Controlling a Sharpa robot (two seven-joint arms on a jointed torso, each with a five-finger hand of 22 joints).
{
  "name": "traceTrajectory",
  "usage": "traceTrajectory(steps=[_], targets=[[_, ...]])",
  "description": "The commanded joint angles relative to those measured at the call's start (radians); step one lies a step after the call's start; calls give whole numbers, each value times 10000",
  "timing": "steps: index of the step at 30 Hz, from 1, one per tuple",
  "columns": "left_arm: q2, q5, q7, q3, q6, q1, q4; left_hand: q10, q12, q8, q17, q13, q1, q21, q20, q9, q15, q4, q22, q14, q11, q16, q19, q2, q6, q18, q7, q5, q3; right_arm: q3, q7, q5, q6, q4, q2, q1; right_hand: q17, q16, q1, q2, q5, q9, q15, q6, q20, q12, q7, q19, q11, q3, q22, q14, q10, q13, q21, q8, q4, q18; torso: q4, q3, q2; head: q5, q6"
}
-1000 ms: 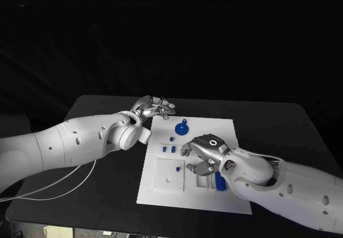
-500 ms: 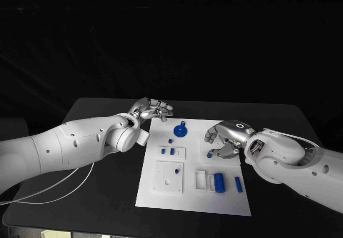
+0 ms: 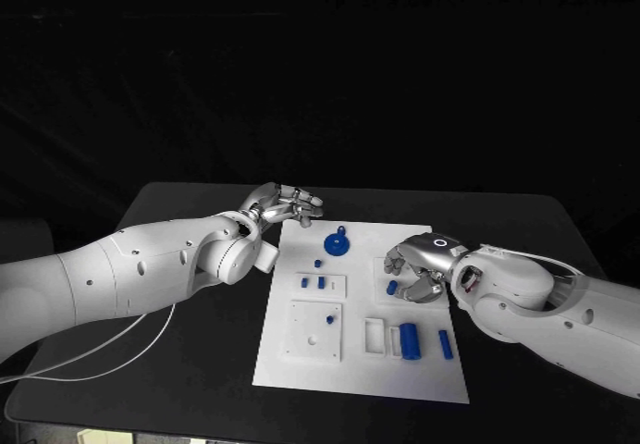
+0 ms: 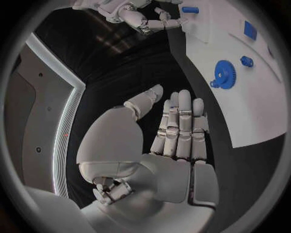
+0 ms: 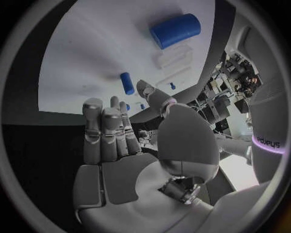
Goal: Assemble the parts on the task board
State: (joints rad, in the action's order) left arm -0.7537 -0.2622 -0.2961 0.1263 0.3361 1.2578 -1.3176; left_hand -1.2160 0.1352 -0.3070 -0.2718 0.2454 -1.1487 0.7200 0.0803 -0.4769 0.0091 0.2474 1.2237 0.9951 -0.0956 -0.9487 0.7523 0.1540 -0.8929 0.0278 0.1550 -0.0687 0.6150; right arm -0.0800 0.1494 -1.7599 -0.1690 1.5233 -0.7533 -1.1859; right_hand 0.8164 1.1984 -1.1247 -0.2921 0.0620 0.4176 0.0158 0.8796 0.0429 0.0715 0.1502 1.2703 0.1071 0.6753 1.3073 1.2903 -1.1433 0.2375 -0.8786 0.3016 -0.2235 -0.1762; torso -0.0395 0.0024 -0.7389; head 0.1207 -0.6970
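Note:
The white task board [image 3: 360, 370] lies in the middle of the black table. On it are a blue gear [image 3: 338, 242], several small blue pegs [image 3: 313, 281], a blue cylinder [image 3: 411, 340] and a blue bar [image 3: 446, 344]. My right hand [image 3: 416, 268] hovers over the board's right side with its fingers apart and nothing in them. A short blue peg [image 3: 392, 288] lies on the board just off its fingertips, also seen as the peg [image 5: 126, 82] beyond the right hand [image 5: 121, 145]. My left hand [image 3: 284, 202] stays off the board's far left corner, empty; the left hand [image 4: 176, 141] has its fingers stretched out.
A raised white block [image 3: 314, 340] with a blue dot sits at the board's near left, with white slots [image 3: 375, 335] beside it. The left wrist view shows the gear [image 4: 224, 74] and my right hand [image 4: 139, 12] beyond it. Bare black table [image 3: 534, 231] surrounds the board.
My right hand has moved from the board's near middle to its right side, uncovering the cylinder, the bar and the short peg. The left hand has not moved.

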Motion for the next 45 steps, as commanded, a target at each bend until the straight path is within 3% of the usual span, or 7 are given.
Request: traceTrajectory(steps=[1,7,16,30,36,45], targets=[[21,49,-62,-8,-128,21,-19,33,-49,-13,-17,5,90,-49,29,-4,64,-2,13,6,-36,63,-54,10,67,-31,25,63,-65,-48,97,-324,475,-16,24,26,-22,46,-189,2,-53,-4,-33,55,-52,57,-10,14,-62,208,52,47,-73,-15,72,8,52,-856,10,-9,-4,-2,-12],[11,49,-60,-8,-121,21,-22,33,-49,-14,-21,6,89,-51,29,-4,64,-5,15,8,-36,65,-52,5,68,-30,25,63,-65,-144,97,-370,603,-49,84,74,-51,63,-305,47,-69,20,72,281,-82,233,39,58,-171,486,77,79,-425,10,70,142,192,-856,0,-19,1,-7,-29],[13,49,-59,-8,-127,21,-14,32,-49,-14,-27,6,90,-53,29,-4,64,-10,18,10,-36,69,-50,1,69,-30,26,64,-68,-146,79,-379,493,-37,203,90,-70,88,-347,276,-133,105,258,671,-86,494,-54,105,-363,1031,124,108,-935,141,47,385,597,-856,2,-12,2,-2,-36],[13,49,-55,-8,-144,21,-11,32,-48,-16,-38,8,104,-59,27,-4,65,-28,24,14,-37,76,-46,-8,71,-32,27,65,-77,-146,245,-677,-124,-5,269,123,-45,148,-405,588,-131,175,384,932,-10,633,-174,139,-490,1472,173,131,-1217,250,-16,548,849,-856,4,-14,0,-9,-60],[8,49,-53,-8,-147,21,-6,33,-48,-16,-42,8,109,-62,27,-4,65,-34,26,15,-37,79,-45,-10,72,-32,27,65,-80,-146,388,-944,-290,49,267,147,-39,139,-605,710,-131,290,591,1400,62,917,-375,77,-704,1959,206,82,-1738,444,-64,805,787,-856,1,-14,-2,-15,-60],[19,49,-62,-8,-139,21,35,34,-48,-17,-48,9,108,-66,28,-4,65,-40,29,16,-37,84,-43,-15,73,-31,27,63,-81,-139,407,-894,-513,261,93,162,-48,122,-597,714,-132,331,642,1491,79,966,-420,73,-755,2103,204,85,-1809,538,-98,855,755,-856,3,-10,1,-10,-55]])
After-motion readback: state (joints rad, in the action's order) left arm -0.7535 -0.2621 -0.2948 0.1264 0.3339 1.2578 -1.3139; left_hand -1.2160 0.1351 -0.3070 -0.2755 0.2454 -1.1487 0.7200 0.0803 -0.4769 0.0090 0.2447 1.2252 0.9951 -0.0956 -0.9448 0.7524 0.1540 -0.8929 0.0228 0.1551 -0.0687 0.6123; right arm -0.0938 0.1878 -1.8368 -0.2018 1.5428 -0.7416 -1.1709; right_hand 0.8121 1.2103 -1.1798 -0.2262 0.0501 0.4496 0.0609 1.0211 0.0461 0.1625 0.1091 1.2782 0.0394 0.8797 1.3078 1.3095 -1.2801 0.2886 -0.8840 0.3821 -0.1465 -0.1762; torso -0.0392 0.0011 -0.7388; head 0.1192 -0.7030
